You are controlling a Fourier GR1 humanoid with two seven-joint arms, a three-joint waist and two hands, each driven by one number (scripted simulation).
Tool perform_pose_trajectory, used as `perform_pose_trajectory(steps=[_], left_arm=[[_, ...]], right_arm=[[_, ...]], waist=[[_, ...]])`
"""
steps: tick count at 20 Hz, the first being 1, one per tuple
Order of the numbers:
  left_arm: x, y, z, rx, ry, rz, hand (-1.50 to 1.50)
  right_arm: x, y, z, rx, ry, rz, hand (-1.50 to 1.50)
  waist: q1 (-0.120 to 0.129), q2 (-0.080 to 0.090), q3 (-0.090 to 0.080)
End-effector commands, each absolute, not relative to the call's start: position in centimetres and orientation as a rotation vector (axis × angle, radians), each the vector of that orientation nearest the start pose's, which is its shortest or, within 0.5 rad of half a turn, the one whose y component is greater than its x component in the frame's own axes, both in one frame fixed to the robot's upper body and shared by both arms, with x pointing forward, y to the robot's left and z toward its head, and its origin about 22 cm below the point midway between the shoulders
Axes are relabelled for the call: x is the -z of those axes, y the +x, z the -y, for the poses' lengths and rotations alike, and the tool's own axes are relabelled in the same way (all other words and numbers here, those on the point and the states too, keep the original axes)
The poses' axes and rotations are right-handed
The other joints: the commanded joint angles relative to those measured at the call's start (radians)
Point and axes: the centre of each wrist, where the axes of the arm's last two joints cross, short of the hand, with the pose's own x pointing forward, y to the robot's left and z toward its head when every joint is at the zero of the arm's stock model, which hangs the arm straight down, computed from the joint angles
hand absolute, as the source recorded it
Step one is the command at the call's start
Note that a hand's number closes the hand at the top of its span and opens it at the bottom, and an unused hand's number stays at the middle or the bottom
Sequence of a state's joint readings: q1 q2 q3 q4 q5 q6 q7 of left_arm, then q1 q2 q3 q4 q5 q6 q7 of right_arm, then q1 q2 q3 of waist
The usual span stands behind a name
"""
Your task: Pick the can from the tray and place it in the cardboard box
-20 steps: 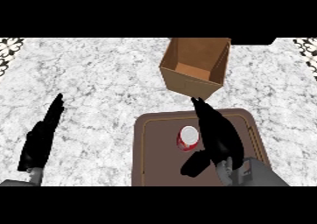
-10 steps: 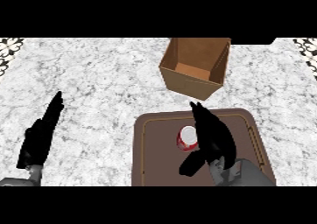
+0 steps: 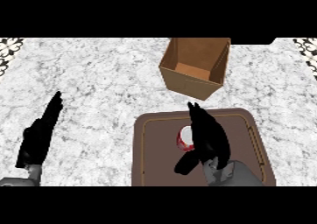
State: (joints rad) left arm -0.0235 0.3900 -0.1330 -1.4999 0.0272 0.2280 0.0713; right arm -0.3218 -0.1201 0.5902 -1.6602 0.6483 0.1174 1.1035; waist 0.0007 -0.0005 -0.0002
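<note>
The brown tray [image 3: 154,168] lies on the marble counter [image 3: 96,78]. The can [image 3: 184,137], red-sided with a pale top, stands upright on the tray, a little above its middle. The right hand [image 3: 209,138] is over the tray, coming in from its lower edge and covering the can's right side. Its fingers are straight and held close together, pointing toward the tray's far edge, while the thumb sticks out apart from them, below the can. Nothing is curled round the can, and I cannot tell whether the palm touches it. The cardboard box [image 3: 190,85] stands open-topped just beyond the tray's far edge, tilted, with its inside bare. The left hand [image 3: 38,140] rests well to the left of the tray, fingers straight and pressed together, holding nothing.
</note>
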Motion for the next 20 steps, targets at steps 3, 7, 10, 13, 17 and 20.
perform_pose_trajectory(steps=[3,7,10,13,17,20], left_arm=[[-2.2,23.9,-29.0,0.185,0.378,1.441,0.00],[-1.2,24.9,-27.9,0.199,0.386,1.455,0.00],[-1.6,24.1,-29.0,0.194,0.400,1.450,0.00],[-1.6,24.6,-28.3,0.204,0.374,1.450,0.00],[-2.0,23.6,-29.9,0.217,0.369,1.448,0.00],[-0.9,23.3,-27.8,0.204,0.371,1.449,0.00]], right_arm=[[-8.0,24.7,8.9,-0.862,-0.700,0.837,-1.50],[-6.9,25.7,9.8,-0.884,-0.680,0.820,-1.50],[-6.5,25.4,7.9,-0.857,-0.692,0.824,-1.50],[-6.5,25.6,8.9,-0.893,-0.690,0.822,-1.50],[-4.5,26.2,8.4,-0.925,-0.693,0.785,-1.50],[-5.2,26.3,9.3,-0.886,-0.640,0.788,1.50]], waist=[[0.002,-0.001,0.000],[0.001,0.000,0.000],[0.003,0.000,0.000],[0.001,0.000,0.000],[0.005,0.000,0.000],[0.003,0.000,0.000]])
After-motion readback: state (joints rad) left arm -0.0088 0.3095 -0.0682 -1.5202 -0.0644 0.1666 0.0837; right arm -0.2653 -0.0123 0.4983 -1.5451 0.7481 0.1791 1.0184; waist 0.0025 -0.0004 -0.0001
